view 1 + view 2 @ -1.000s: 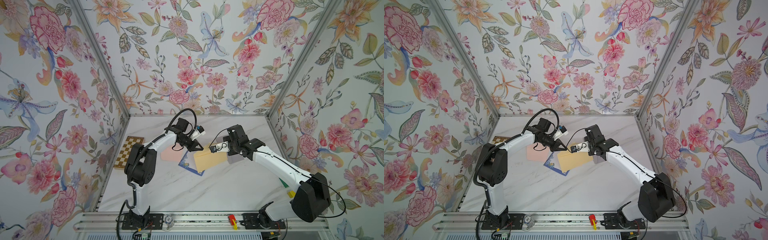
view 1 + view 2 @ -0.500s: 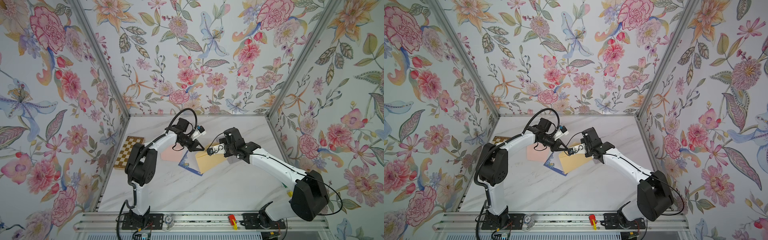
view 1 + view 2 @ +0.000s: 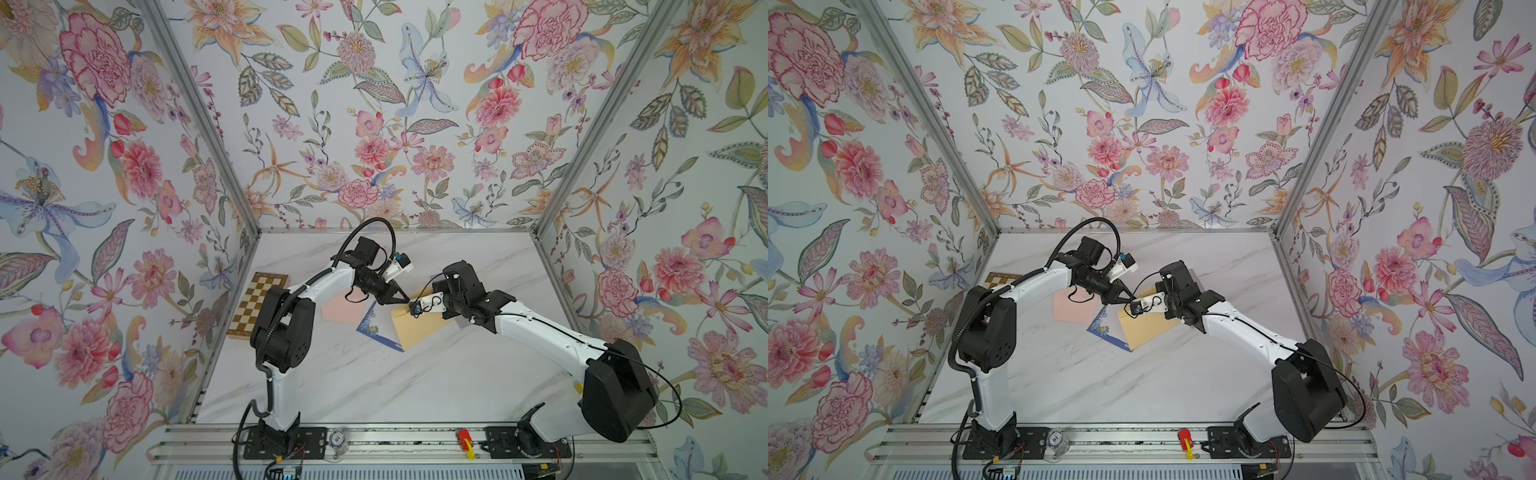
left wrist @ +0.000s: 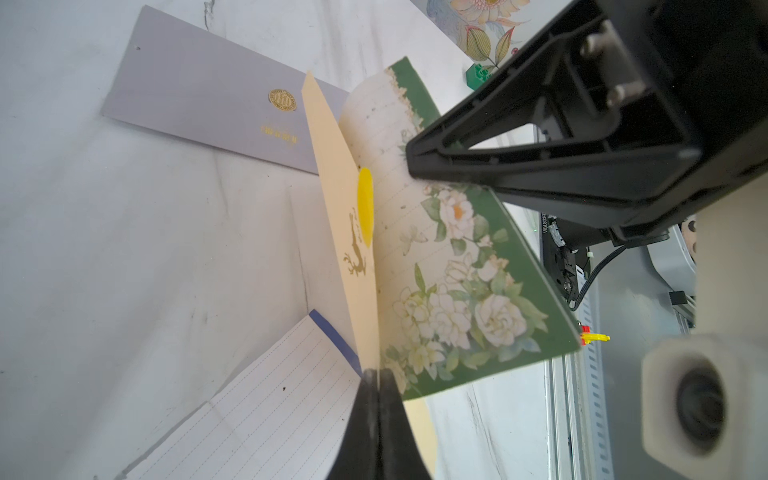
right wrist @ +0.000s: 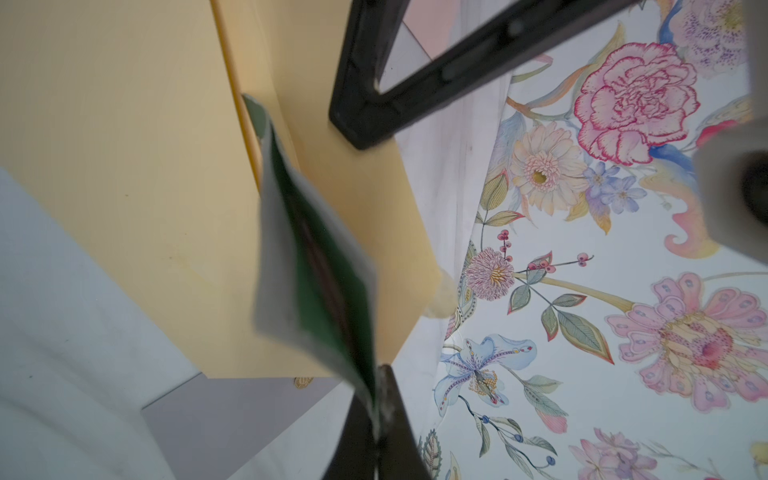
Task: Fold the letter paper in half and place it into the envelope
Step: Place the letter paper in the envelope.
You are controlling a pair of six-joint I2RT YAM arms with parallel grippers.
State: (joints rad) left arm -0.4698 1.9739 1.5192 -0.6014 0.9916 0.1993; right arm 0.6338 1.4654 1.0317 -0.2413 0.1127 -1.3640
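Two-handed insertion: with left gripper [image 4: 376, 378] pinched shut on the envelope flap [image 4: 336, 187] ahead of its tips, steer the folded letter paper [image 5: 316, 266], clamped in right gripper [image 5: 379, 386], corner-first beneath that flap, avoiding buckling.

Blurred green letter paper [image 5: 320, 266]; half-hidden chessboard [image 3: 1001, 279].

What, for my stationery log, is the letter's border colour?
Green with white flowers on the letter, best in the left wrist view.
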